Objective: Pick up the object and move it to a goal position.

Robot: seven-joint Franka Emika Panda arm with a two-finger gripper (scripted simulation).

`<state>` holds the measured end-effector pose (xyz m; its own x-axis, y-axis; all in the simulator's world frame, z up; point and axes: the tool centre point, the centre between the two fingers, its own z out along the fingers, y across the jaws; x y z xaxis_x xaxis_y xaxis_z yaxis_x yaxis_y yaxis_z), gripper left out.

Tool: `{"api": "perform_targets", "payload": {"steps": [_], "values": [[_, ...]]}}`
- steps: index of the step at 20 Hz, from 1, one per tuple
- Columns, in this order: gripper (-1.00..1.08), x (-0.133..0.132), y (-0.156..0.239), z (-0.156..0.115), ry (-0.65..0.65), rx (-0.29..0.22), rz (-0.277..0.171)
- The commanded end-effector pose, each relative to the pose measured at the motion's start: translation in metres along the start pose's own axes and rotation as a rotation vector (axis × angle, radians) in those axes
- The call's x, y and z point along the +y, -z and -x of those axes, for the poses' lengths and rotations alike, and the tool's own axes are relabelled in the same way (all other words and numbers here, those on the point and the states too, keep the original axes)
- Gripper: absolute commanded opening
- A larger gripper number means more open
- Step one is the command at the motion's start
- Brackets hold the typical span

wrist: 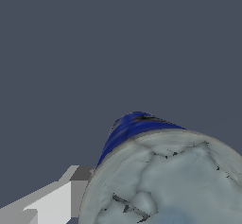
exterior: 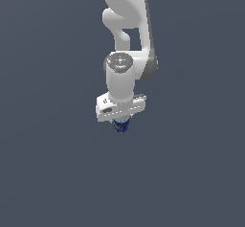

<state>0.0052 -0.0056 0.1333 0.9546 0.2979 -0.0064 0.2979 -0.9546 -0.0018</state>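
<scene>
Plain dark-grey floor (exterior: 48,173) (uniformly flat)

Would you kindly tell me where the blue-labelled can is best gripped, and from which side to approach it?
Grip the can across its curved blue wall, coming straight down over the flat grey top. Its round sides suit opposed fingers. The gripper already sits right above it, with one finger beside the wall.

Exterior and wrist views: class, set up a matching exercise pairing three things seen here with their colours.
Things:
1. robot arm
2. can label
3. can top

Colours:
A. silvery grey
B. white
C. dark blue

Pairs: 1-B, 2-C, 3-A
</scene>
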Motion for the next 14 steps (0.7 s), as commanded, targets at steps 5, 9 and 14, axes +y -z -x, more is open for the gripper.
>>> {"api": "perform_targets", "payload": {"steps": [5, 9, 14], "values": [[-1.00, 0.002, 0.066, 0.017, 0.000, 0.005, 0.002], [-1.00, 0.003, 0.114, 0.031, 0.000, 0.006, 0.002], [-1.00, 0.004, 0.174, 0.048, 0.001, 0.006, 0.001]]}}
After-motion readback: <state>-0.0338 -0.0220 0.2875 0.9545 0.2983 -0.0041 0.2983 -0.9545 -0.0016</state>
